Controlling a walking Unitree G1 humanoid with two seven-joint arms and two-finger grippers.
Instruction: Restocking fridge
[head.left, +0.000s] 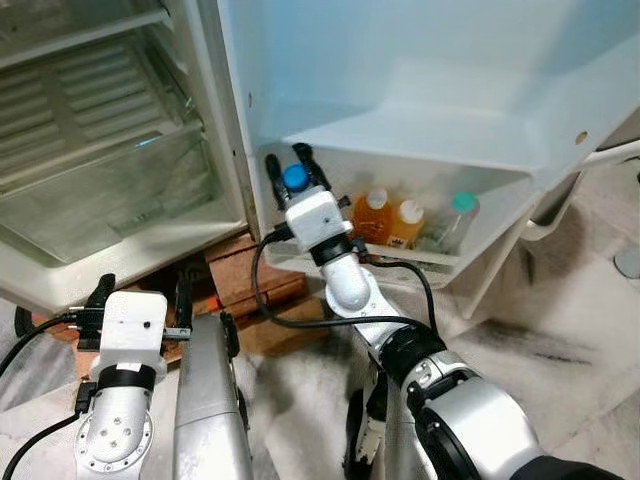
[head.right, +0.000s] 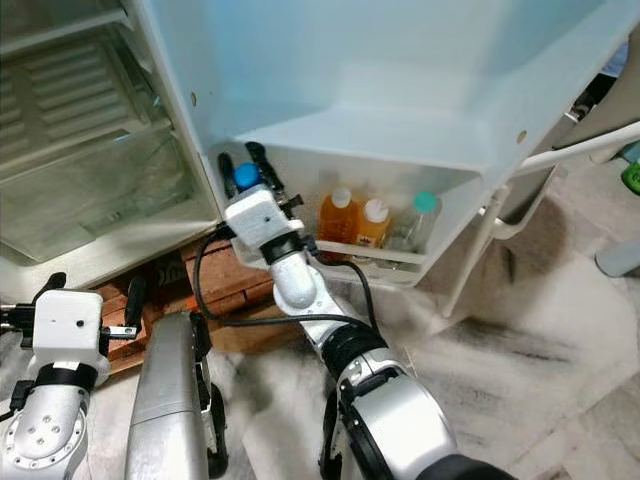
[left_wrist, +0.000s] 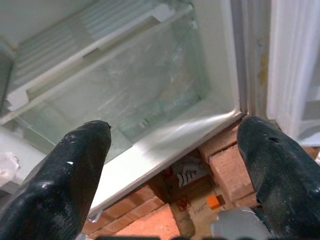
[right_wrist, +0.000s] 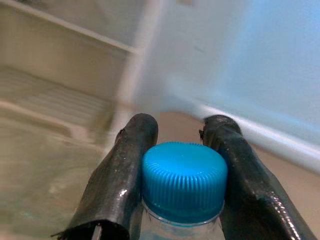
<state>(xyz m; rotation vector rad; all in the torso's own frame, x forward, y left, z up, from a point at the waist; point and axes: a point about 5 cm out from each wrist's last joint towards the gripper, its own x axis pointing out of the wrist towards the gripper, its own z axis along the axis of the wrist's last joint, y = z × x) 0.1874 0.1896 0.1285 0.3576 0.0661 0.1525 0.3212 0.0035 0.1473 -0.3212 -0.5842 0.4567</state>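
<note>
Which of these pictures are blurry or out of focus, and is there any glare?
Right wrist view: the blue bottle cap between the right gripper fingers is sharp, while the fridge behind is soft and smeared. Left wrist view: the near fingers are slightly blurred, and a bright sheen streaks the fridge's lower edge. Eye views: mostly sharp, with pale reflections on the glass shelf.
</note>
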